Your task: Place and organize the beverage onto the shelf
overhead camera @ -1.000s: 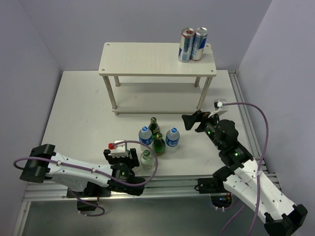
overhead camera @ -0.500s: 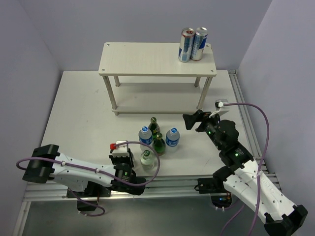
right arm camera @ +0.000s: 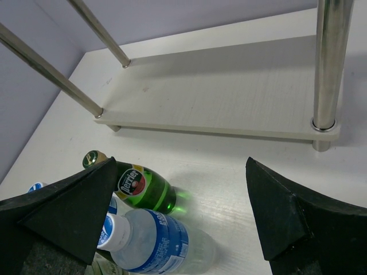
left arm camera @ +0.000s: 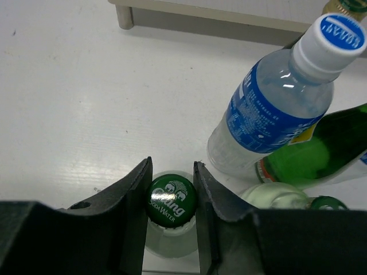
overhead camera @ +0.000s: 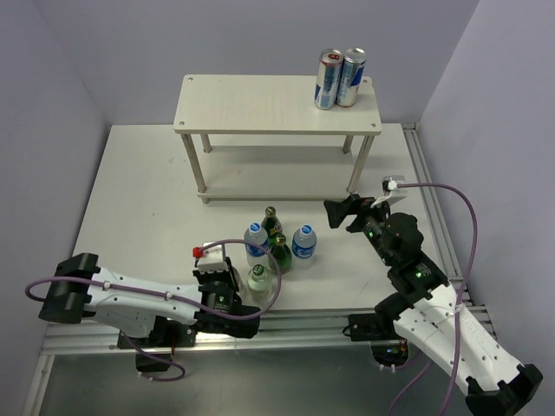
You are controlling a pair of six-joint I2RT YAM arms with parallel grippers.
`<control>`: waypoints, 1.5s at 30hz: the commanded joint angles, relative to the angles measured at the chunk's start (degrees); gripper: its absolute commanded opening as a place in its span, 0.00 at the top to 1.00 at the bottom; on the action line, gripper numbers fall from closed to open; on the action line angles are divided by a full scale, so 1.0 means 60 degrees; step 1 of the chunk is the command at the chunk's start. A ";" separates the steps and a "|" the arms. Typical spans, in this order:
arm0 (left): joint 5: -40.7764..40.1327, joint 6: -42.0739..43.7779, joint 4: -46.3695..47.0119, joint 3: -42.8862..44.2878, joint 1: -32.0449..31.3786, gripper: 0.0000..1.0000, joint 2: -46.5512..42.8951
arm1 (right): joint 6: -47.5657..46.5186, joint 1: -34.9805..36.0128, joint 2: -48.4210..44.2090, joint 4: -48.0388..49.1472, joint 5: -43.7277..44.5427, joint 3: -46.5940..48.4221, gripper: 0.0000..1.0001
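Green-capped soda bottle (left arm camera: 170,201) upright, axis vertical, in left tool (left arm camera: 172,169)

The cream two-tier shelf (overhead camera: 260,104) stands upper centre, with two cans (overhead camera: 340,78) upright and touching on its top's right end. Below it, mid-frame, two water bottles (overhead camera: 303,243), two green bottles (overhead camera: 279,253) and a green-capped soda bottle (overhead camera: 257,277) cluster upright.
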 commanded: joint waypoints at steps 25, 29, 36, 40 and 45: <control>-0.2158 1.4610 0.7446 0.4006 0.2041 1.00 -0.2930 | 0.0085 0.0057 -0.0304 0.0139 0.0228 -0.0032 0.00; -0.0210 2.0045 1.3498 0.3236 0.2921 1.00 -0.3726 | 0.0085 0.0072 -0.0362 0.0125 0.0257 -0.0047 0.00; 0.2075 2.0383 1.2138 0.6939 0.5232 1.00 -0.1897 | 0.0085 0.0057 -0.0377 0.0096 0.0287 -0.0032 0.00; 0.3362 2.0457 1.1259 0.9850 0.6318 1.00 -0.0157 | 0.0100 0.0072 -0.0465 0.0110 0.0331 -0.0076 0.00; 0.4434 2.0267 0.9796 1.2902 0.7723 1.00 0.1750 | 0.0114 0.0057 -0.0538 0.0066 0.0316 -0.0090 0.00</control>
